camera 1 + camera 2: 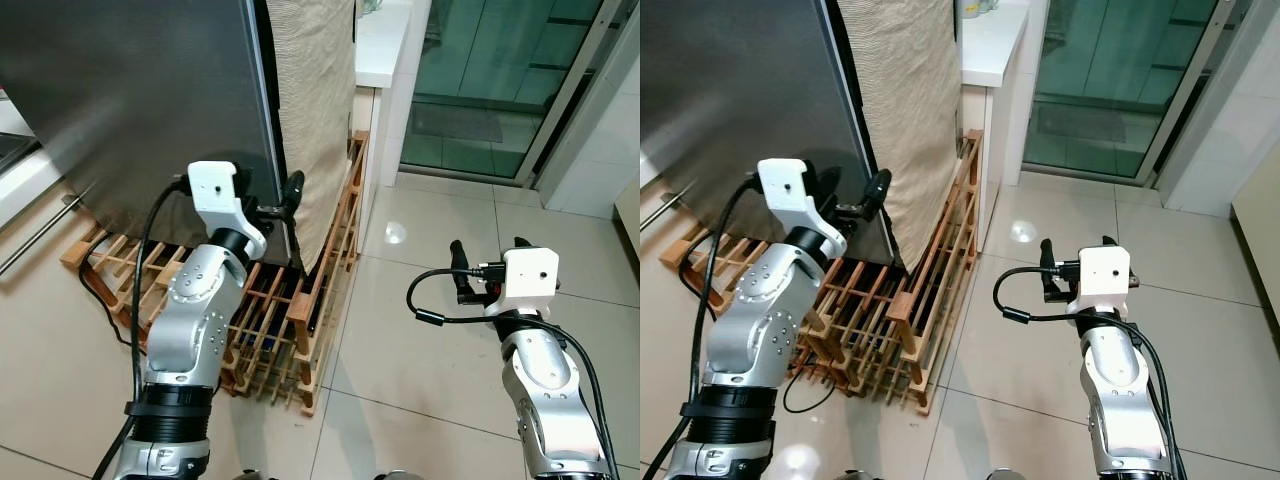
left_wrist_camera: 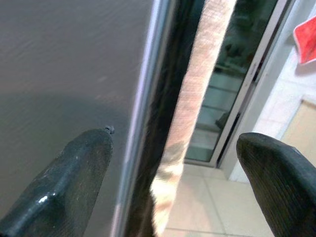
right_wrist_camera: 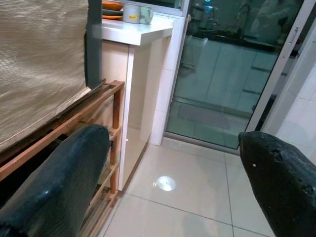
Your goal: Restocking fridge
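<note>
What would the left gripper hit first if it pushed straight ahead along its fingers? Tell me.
Most likely the right-hand edge of the dark grey fridge door. The left gripper, fingers open, points at that edge, one finger before the door face, the other past the hanging beige woven cloth. Depth is unclear, so the cloth could be grazed too.

Even indoor light, lamp glare on the glossy floor tiles (image 1: pixel 394 233), my left fingers (image 2: pixel 81 173) blurred close-up, fridge door (image 1: pixel 130 90) dim

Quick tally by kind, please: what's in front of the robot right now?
Fridge: 1
Beige cloth hanging down the fridge's side: 1
Wooden rack: 1
White counters: 2
Glass sliding door: 1
Grippers: 2, left gripper, right gripper
Total: 8
</note>
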Motion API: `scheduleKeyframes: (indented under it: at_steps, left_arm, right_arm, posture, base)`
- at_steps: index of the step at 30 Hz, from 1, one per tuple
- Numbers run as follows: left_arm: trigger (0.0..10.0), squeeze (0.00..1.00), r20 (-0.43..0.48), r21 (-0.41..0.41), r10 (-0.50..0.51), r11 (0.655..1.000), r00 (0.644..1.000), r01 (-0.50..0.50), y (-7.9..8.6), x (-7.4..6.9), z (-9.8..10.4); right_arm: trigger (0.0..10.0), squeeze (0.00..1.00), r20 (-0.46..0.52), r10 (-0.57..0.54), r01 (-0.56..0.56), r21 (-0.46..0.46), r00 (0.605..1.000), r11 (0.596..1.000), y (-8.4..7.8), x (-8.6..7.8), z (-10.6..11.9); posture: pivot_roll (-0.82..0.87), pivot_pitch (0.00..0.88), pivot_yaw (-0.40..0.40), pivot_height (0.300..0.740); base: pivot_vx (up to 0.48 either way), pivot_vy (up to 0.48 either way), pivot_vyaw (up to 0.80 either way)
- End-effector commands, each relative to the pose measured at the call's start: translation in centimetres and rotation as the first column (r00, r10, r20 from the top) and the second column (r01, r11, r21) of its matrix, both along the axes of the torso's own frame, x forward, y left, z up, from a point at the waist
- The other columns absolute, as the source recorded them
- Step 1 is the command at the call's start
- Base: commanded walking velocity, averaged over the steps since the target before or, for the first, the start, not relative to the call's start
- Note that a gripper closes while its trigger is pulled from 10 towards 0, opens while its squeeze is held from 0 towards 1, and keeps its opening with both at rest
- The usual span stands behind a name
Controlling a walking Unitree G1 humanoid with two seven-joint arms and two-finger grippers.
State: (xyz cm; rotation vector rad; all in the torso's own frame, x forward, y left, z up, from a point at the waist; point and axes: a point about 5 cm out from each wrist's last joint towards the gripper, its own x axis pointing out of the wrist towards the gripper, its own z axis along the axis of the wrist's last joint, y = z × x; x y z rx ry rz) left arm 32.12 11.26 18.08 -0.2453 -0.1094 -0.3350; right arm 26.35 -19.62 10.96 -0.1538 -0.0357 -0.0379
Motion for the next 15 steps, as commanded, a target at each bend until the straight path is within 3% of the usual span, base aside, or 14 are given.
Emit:
scheduleKeyframes:
  at_steps: [1,15]
  left_arm:
    - [10.0,0.0,0.017,0.004,-0.048,0.999,0.999,0.048,-1.2,0.3,0.7]
    - [10.0,0.0,0.014,0.008,-0.069,0.998,0.998,0.069,-3.0,1.9,1.4]
  right_arm:
    - [10.0,0.19,0.009,0.001,-0.001,-0.009,1.0,1.0,0.0,0.1,0.2]
    - [10.0,0.19,0.01,-0.014,0.014,-0.014,1.0,1.0,-0.3,-0.2,0.2]
  posture:
    - [-0.11,0.0,0.061,0.74]
    - [-0.14,0.0,0.074,0.74]
  base:
    - [0.0,0.0,0.0]
    - [0.0,0.0,0.0]
